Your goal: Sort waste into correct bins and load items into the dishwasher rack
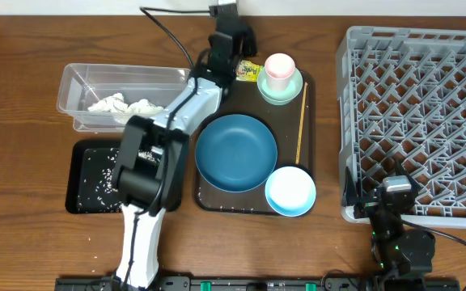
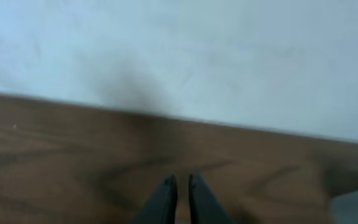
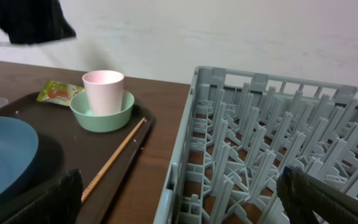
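The green-and-yellow wrapper (image 1: pixel 249 71) (image 3: pixel 58 91) lies at the back of the brown tray, beside the pink cup (image 1: pixel 279 69) (image 3: pixel 103 90) that stands in the mint dish (image 1: pixel 281 89) (image 3: pixel 101 117). My left gripper (image 1: pixel 228 16) (image 2: pixel 183 180) hangs raised behind the wrapper and points at the wall, with only a thin slit between its tips and nothing in it. The wooden stick (image 1: pixel 301 121) (image 3: pixel 114 158), the dark blue bowl (image 1: pixel 235 151) (image 3: pixel 5 155) and the light blue bowl (image 1: pixel 290 191) rest on the tray. My right gripper (image 1: pixel 395 194) (image 3: pixel 179 205) stands wide open at the front left corner of the grey rack (image 1: pixel 427 121) (image 3: pixel 260 124).
At the left, the clear tub (image 1: pixel 78 81) holds tissue wads (image 1: pixel 124 105). The black tray (image 1: pixel 83 153) in front of it holds rice grains (image 1: pixel 103 182). The brown serving tray (image 1: pixel 217 202) (image 3: pixel 42 180) sits mid-table. The white wall rises close behind the table.
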Robot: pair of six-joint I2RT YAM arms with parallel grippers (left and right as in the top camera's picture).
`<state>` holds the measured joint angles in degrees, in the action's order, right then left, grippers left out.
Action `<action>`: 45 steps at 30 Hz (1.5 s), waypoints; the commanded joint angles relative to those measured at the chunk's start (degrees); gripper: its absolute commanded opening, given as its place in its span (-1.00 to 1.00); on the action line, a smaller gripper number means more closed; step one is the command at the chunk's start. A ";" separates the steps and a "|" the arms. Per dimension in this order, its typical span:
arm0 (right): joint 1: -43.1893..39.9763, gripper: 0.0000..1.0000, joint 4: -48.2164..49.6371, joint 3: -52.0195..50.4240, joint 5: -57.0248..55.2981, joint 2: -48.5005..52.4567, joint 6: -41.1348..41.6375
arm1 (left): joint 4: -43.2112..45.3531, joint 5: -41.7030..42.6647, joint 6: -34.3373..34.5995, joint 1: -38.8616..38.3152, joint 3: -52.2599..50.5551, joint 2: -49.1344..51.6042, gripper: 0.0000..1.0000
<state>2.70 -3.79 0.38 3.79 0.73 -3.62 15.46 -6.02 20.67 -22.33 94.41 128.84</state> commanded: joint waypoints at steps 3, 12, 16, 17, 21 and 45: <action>-0.81 0.98 -0.24 -0.07 -0.35 -0.22 -0.74 | 0.44 -1.09 -2.95 0.02 0.09 4.98 -0.75; -0.81 0.99 -0.24 -0.07 -0.35 -0.22 -0.74 | -6.01 1.18 -3.06 -0.26 0.09 5.70 -0.70; -0.81 0.98 -0.24 -0.07 -0.35 -0.22 -0.74 | -10.75 2.58 -3.04 -0.26 0.09 5.68 -0.72; -0.81 0.99 -0.24 -0.07 -0.35 -0.22 -0.74 | -11.91 2.60 -3.02 -0.28 0.09 5.62 -0.73; -0.81 0.99 -0.24 -0.07 -0.35 -0.22 -0.74 | -15.39 2.58 -3.02 -0.76 0.11 5.01 -0.77; -0.81 0.99 -0.24 -0.07 -0.35 -0.22 -0.74 | -26.16 14.80 -3.10 -2.62 0.00 -0.35 0.30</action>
<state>2.70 -3.79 0.38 3.79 0.73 -3.62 -10.50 3.95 17.98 -24.82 94.41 129.40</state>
